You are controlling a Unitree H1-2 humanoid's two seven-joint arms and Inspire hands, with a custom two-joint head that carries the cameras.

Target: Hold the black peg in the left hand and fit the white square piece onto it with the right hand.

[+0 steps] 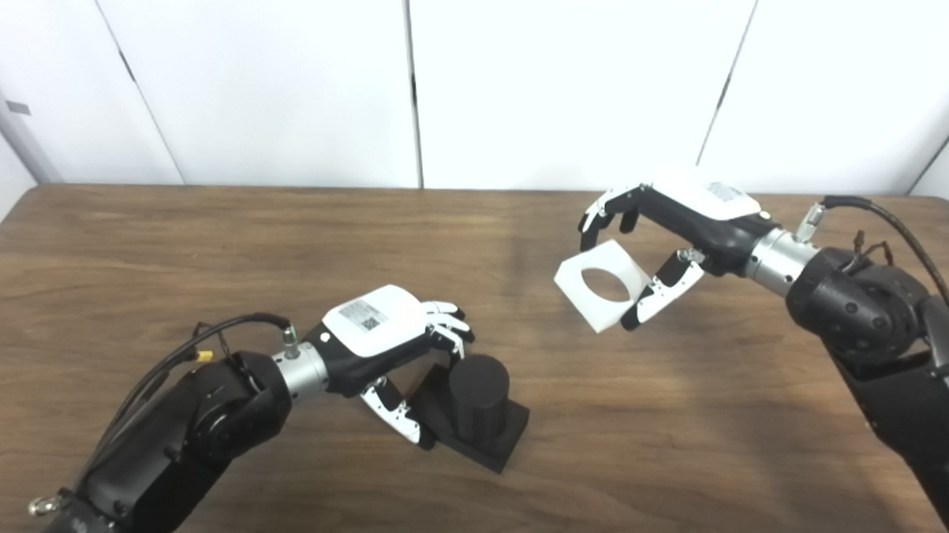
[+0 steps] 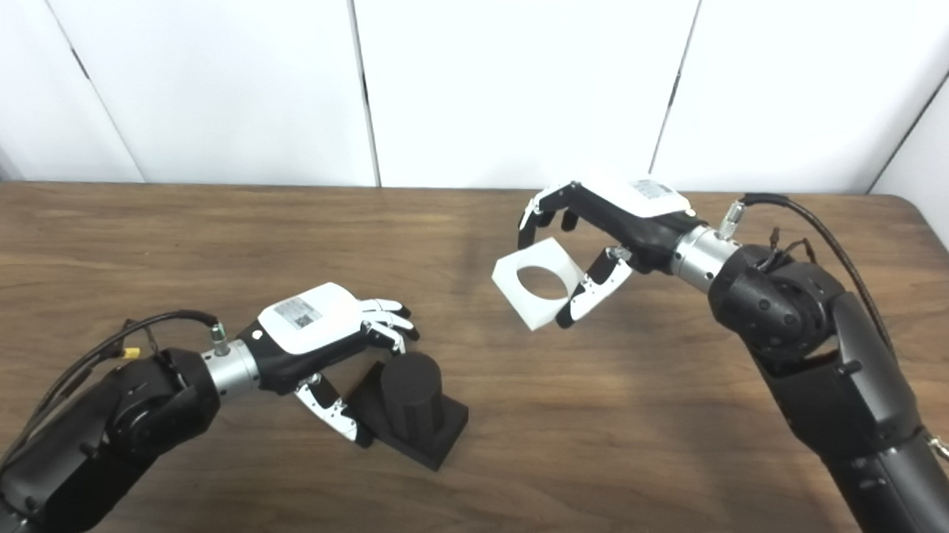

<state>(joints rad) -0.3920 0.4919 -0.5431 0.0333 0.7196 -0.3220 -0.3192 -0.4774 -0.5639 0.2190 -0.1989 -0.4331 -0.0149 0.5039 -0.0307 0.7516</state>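
Note:
The black peg (image 1: pixel 478 389), a short upright cylinder on a square black base, rests on the brown table (image 1: pixel 207 241) left of centre. My left hand (image 1: pixel 397 339) is shut on it, fingers curled over the far side of the cylinder and thumb against the near edge of the base. To the right and higher, my right hand (image 1: pixel 665 226) is shut on the white square piece (image 1: pixel 602 284), a tilted block with a round hole facing the camera. The piece hangs above the table, well apart from the peg, up and to its right.
White wall panels (image 1: pixel 560 80) stand behind the table's far edge. A black cable (image 1: pixel 902 230) loops from the right wrist, and another cable (image 1: pixel 195 343) runs along the left forearm. Bare wood lies between the two hands.

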